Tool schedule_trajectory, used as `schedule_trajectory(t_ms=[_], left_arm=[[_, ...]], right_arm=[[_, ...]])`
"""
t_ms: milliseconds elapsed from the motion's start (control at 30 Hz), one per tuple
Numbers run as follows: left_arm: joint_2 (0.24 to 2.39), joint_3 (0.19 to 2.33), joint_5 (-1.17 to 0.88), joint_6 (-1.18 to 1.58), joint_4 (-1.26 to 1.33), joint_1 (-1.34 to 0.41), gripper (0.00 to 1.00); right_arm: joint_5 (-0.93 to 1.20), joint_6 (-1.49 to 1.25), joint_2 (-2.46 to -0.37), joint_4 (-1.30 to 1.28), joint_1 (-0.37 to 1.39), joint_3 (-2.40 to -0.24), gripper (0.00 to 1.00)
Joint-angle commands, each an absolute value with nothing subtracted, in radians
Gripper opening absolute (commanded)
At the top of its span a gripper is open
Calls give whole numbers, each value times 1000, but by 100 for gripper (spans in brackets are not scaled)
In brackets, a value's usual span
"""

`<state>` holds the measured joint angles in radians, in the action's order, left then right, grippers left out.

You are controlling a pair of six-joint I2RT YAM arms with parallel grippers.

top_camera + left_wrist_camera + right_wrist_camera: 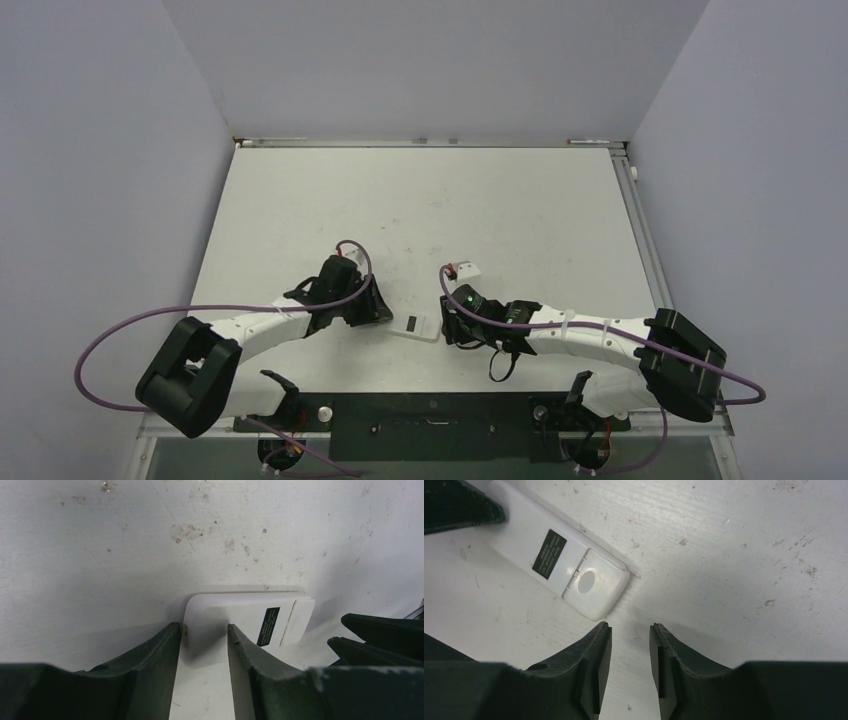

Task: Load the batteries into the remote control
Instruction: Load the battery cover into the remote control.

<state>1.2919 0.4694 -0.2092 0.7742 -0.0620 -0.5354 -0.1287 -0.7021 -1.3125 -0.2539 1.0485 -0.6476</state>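
The remote control [415,327] lies on the table between my two grippers, plain white face up. It shows a black label [549,550] and a closed cover with a round dimple [589,582]. My left gripper [202,630] is open and its fingers straddle one end corner of the remote [250,615]; I cannot tell whether they touch it. My right gripper [630,627] is open and empty, its tips just short of the remote's cover end. A tiny red piece [455,270], a connector, sits on the right gripper [447,325] itself.
The small white piece [469,268] right beside the red piece is the right gripper's wrist camera. The white table [420,200] has raised edges at the back and right. Purple cables loop off both arms. A dark finger of the left gripper [459,505] covers the remote's far end.
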Motion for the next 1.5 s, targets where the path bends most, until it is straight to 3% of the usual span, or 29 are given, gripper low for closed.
schedule_trajectory(t_ms=[0, 633, 1467], left_arm=[[1290, 493, -189, 763, -77, -569, 35], [1208, 417, -157, 851, -57, -646, 29], [1205, 414, -166, 857, -41, -658, 29]], right_arm=[[-215, -786, -1286, -187, 1055, -640, 36], [-238, -873, -1370, -145, 1062, -655, 39], [-255, -882, -1476, -125, 1076, -724, 34]])
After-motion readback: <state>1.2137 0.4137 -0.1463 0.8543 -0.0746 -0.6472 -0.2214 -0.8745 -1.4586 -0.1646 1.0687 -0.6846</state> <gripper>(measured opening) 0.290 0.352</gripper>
